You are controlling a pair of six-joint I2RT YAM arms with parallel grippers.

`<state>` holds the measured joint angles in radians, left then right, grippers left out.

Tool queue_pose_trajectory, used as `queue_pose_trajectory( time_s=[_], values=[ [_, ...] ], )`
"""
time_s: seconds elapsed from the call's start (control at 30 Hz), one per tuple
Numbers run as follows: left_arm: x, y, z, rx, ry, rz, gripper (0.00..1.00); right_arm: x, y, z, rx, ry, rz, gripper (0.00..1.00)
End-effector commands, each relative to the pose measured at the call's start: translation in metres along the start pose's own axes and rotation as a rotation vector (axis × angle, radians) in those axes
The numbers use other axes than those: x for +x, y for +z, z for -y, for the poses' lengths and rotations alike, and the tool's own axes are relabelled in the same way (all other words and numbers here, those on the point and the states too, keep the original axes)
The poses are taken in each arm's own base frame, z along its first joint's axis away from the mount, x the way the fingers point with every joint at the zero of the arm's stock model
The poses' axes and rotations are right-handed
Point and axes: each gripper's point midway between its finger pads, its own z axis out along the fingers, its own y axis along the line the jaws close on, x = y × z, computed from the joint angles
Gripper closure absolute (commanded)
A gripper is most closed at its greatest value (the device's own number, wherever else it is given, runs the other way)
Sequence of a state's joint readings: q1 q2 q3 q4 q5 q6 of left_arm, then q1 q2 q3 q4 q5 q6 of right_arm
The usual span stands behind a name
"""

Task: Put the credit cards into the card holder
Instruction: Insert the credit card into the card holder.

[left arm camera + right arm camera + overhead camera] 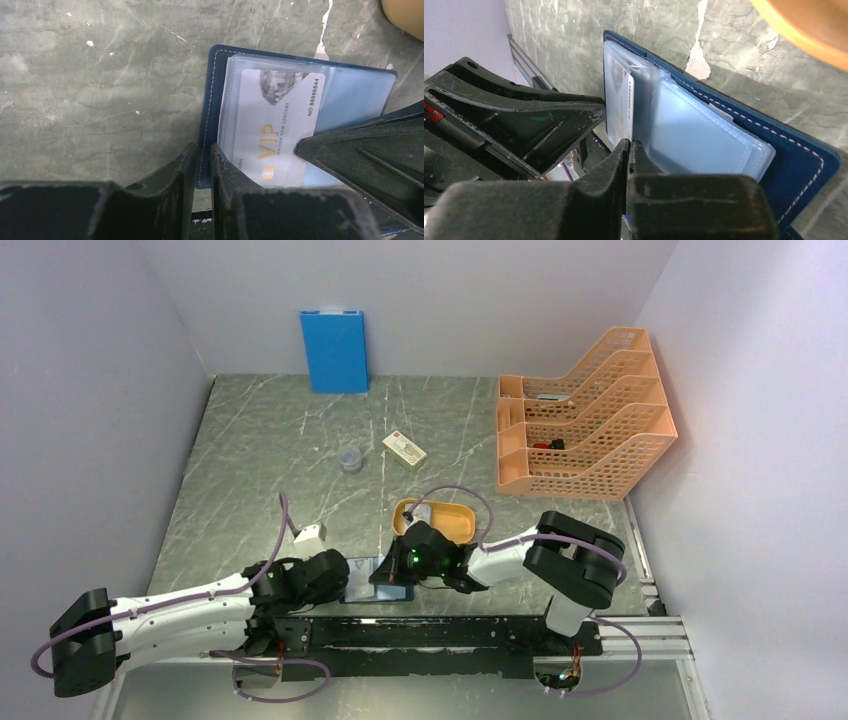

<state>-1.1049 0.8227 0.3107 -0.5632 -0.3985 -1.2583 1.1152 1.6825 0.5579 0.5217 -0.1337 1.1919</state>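
From where I'm standing, the card-loading step is in hand, and for this one card it is looking nearly finished. The card holder (211,110) is lying open on the counter (100,75) at the near edge, between the two arms, with its lighter blue inside facing up. The left hand (202,156) is closing on the stitched edge of the navy cover, one finger on each side, to steady it. The right hand (629,149) is reaching in from the opposite side. Its fingers are nipped together on the lower edge of a credit card (272,125), a pale one with VIP in gold. That card is sitting most of the way inside a clear sleeve (231,100), and the leaf is standing up off the rest. I cannot tell whether the pads are gripping bare card or the plastic as well.

I'd judge the next move is a small one. The card needs pushing fully into its sleeve, and then the right hand has to let go and back off without dragging the card out again, while the left is bracing the cover. After that another card needs fetching. Something pale is lying in the orange tray (466,512) just beyond the right hand, but it is too small to call it a card.
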Motion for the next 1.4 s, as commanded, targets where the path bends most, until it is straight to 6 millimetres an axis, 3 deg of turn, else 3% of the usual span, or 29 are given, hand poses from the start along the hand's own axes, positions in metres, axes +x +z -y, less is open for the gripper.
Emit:
queue_pose_trajectory(
  time_s=[0.0,0.1,0.2,0.63,0.77,0.97,1.07,1.17,1.37],
  values=[
    [0.022,0.004,-0.020,-0.048,0.017,-0.086,0.77,0.009,0.004,0.006,0.055,-0.059,-0.035,0.90],
    [0.020,0.003,-0.018,-0.042,0.014,-0.081,0.77,0.007,0.003,0.006,0.066,-0.063,-0.030,0.71],
    [0.021,0.003,-0.017,-0.038,0.013,-0.082,0.77,0.006,0.004,0.006,0.075,-0.066,-0.030,0.62],
    [0.022,0.005,-0.009,-0.007,0.013,-0.088,0.81,0.012,0.015,-0.013,0.032,-0.123,-0.083,0.63],
    [0.018,0.002,-0.012,-0.024,0.007,-0.073,0.81,0.009,0.009,-0.011,0.054,-0.137,-0.069,0.62],
    [0.000,-0.010,-0.017,-0.042,-0.013,-0.003,0.76,-0.004,-0.014,-0.022,0.111,-0.182,-0.039,0.48],
    [-0.011,-0.018,-0.015,-0.032,-0.026,0.032,0.70,-0.013,-0.029,-0.033,0.128,-0.216,-0.017,0.45],
    [-0.017,-0.024,-0.014,-0.028,-0.032,0.050,0.63,-0.024,-0.053,-0.030,0.220,-0.270,0.018,0.44],
    [-0.020,-0.028,-0.010,-0.004,-0.062,0.058,0.57,-0.057,-0.105,0.007,0.445,-0.402,0.177,0.47]
  ],
)
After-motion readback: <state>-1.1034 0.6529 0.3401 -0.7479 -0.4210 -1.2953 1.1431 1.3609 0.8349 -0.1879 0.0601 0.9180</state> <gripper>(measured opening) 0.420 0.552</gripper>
